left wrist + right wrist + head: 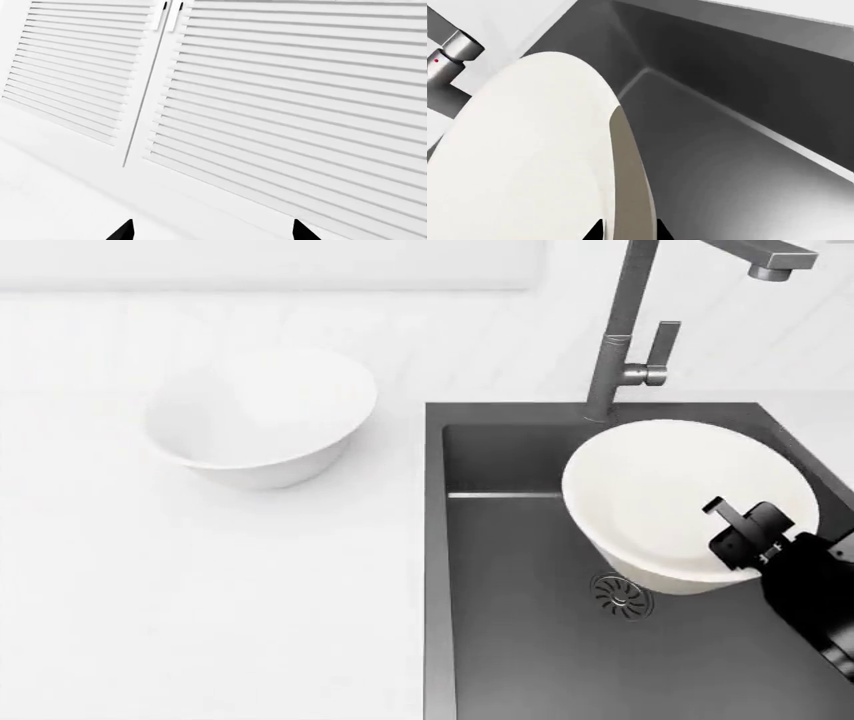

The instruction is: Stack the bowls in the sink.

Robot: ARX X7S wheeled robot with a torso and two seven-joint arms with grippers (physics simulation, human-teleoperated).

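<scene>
The right gripper (624, 231) pinches the rim of the cream bowl (674, 502), one dark fingertip on each side of the thin wall, jaws closed narrow on it. In the head view the gripper (738, 530) sits on the bowl's right-hand rim, its black arm running off toward the lower right corner of the picture. The bowl hangs tilted over the back right part of the sink (534, 640), its mouth facing up and toward the camera; its lower edge shows just above the round metal drain (622, 596), and whether it touches the sink floor cannot be told. In the right wrist view the cream bowl (527, 150) fills the near side, with the dark sink walls (747, 75) beyond it.

The steel faucet (627, 340) rises from the sink's back edge, its lever beside the bowl's upper rim and its spout reaching toward the top right.

The white bowl (260, 415) stands upright on the white counter (200, 590), well left of the sink and near the back wall, its rim slanted.

The left gripper (212, 231) shows only two black fingertips, set wide apart and holding nothing, in front of white louvered cabinet doors (287, 100). It does not appear in the head view.
</scene>
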